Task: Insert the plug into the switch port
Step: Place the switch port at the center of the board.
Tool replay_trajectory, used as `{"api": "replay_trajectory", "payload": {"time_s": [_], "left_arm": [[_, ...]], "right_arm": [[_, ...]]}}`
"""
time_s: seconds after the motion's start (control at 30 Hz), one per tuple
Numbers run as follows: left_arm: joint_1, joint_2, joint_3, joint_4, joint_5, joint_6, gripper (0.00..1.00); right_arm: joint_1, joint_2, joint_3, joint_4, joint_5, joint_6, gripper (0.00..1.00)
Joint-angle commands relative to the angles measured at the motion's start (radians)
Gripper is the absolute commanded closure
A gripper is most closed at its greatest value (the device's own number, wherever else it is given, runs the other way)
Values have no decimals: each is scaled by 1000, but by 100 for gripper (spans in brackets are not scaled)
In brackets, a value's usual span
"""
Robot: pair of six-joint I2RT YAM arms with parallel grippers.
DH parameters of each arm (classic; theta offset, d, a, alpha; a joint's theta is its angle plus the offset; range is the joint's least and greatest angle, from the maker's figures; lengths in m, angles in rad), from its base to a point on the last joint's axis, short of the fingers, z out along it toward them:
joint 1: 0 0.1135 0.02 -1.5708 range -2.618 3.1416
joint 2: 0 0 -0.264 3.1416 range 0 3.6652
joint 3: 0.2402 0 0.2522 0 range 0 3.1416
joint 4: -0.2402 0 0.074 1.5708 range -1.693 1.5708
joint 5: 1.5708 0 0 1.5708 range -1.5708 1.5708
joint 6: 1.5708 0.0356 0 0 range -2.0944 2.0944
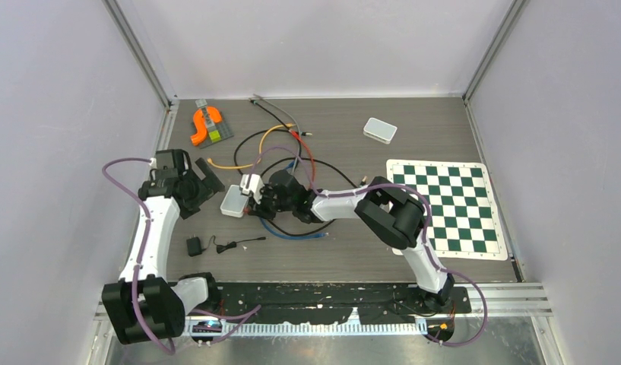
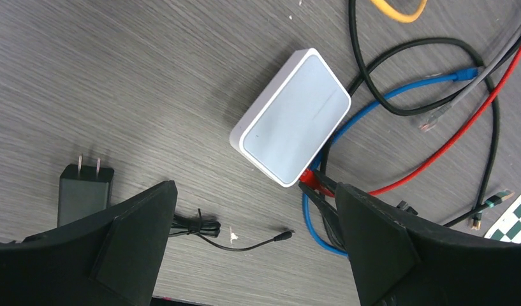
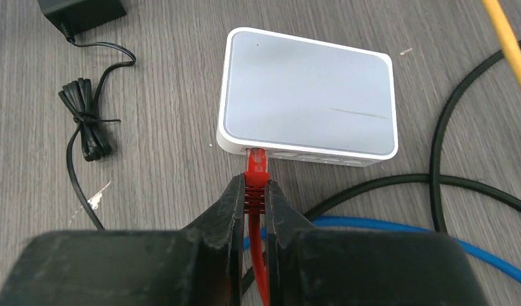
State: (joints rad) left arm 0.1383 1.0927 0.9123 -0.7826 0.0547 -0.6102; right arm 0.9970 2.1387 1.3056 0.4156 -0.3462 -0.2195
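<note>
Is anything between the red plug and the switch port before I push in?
Nothing visible. The right gripper pinches the red plug, its tip at the leftmost port of the switch; the blue cable lies behind the gripper.

No text, brand, number or sign can be read in any view. The switch [image 3: 308,95] shows a plain pale top with only a thin dark line across it. The black power adapter [image 2: 84,191] shows no legible label, and the chequered mat [image 1: 448,205] at the desk's right edge shows only plain squares.
</note>
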Motion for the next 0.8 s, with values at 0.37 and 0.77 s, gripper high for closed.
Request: {"api": "replay_trajectory", "payload": {"time_s": [0.37,0.77], "left_arm": [[20,69,-16,55,113,73,0],[16,-17,-11,73,318,159,9]], "right_arm": [[27,36,114,-68,3,-59,74],[-41,-420,-180,-50,149,311,46]]}}
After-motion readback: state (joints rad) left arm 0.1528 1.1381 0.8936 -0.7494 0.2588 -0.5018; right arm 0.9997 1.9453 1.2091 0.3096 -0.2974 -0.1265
